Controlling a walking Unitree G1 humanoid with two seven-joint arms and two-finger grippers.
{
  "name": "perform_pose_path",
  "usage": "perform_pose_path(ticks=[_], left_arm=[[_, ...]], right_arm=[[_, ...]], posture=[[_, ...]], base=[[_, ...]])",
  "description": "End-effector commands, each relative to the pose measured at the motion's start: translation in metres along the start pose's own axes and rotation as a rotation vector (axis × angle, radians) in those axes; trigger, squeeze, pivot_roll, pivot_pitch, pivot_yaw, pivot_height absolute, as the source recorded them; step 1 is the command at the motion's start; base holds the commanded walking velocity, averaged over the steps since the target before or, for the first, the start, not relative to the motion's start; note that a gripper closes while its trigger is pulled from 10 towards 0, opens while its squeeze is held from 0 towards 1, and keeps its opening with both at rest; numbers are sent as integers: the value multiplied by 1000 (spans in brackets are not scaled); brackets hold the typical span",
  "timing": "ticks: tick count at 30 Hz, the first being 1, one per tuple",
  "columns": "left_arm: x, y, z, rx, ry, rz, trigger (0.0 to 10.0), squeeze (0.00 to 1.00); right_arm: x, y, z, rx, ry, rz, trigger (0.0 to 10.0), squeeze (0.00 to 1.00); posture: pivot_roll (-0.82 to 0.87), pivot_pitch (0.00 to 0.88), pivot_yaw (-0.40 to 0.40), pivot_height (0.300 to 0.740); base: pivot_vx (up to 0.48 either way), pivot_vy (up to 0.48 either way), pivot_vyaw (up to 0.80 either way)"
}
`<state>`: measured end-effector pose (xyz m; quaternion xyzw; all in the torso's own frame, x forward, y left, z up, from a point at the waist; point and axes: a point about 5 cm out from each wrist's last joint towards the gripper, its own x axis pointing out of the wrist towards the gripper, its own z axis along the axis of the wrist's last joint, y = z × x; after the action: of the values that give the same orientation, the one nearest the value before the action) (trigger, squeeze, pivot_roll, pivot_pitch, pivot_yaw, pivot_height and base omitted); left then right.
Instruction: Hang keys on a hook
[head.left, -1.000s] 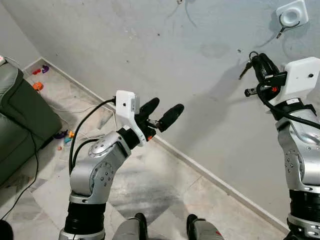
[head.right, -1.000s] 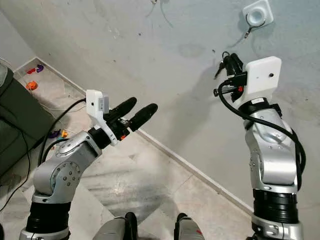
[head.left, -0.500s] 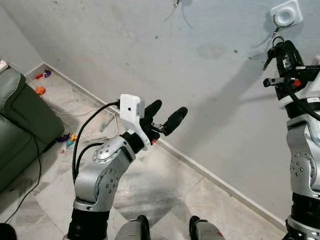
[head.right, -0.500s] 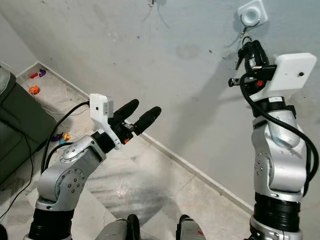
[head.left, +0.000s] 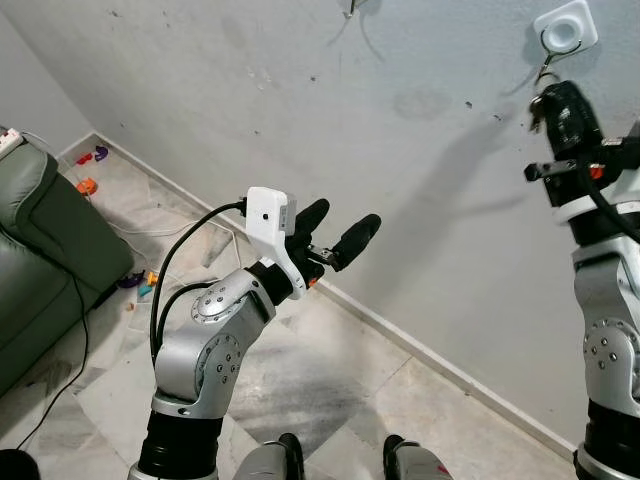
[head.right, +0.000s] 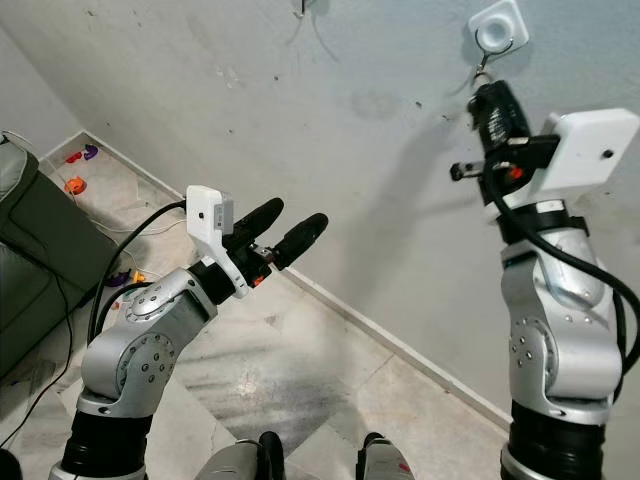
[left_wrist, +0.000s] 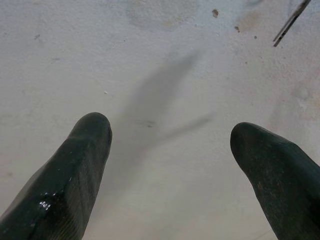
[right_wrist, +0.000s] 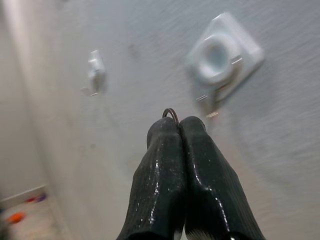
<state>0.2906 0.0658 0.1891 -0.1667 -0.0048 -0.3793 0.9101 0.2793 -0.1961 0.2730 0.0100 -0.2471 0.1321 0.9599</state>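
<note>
Our right claw (head.right: 489, 97) was clamped on the keys (right_wrist: 171, 113), raised just below the hook (head.right: 497, 33). Our left claw (head.left: 335, 233) hung apart before the wall (head.left: 300, 100); it held nothing.

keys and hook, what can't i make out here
- Keys: their blades hide behind the shut fingers of the right tool; just the key ring pokes out in the right wrist view.
- Wall hook: its metal prong is too small in the head views, blurred in the wrist view.

Green sofa (head.left: 45, 270) at left, small toys (head.left: 86, 185) scattered on marble floor (head.left: 340, 370), grey wall (head.left: 300, 90)
</note>
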Motion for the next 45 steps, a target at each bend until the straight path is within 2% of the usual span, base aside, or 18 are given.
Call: perform_pose_path(ticks=[1,45], left_arm=[[-3,5,-3,7,13,28,10000,0],[-3,5,-3,7,13,28,10000,0]], right_arm=[[-1,7,6,19,-18,42,0,0],[-1,7,6,19,-18,42,0,0]], posture=[[-113,186,154,740],[-113,186,154,740]], base=[[0,0,0],[0,0,0]])
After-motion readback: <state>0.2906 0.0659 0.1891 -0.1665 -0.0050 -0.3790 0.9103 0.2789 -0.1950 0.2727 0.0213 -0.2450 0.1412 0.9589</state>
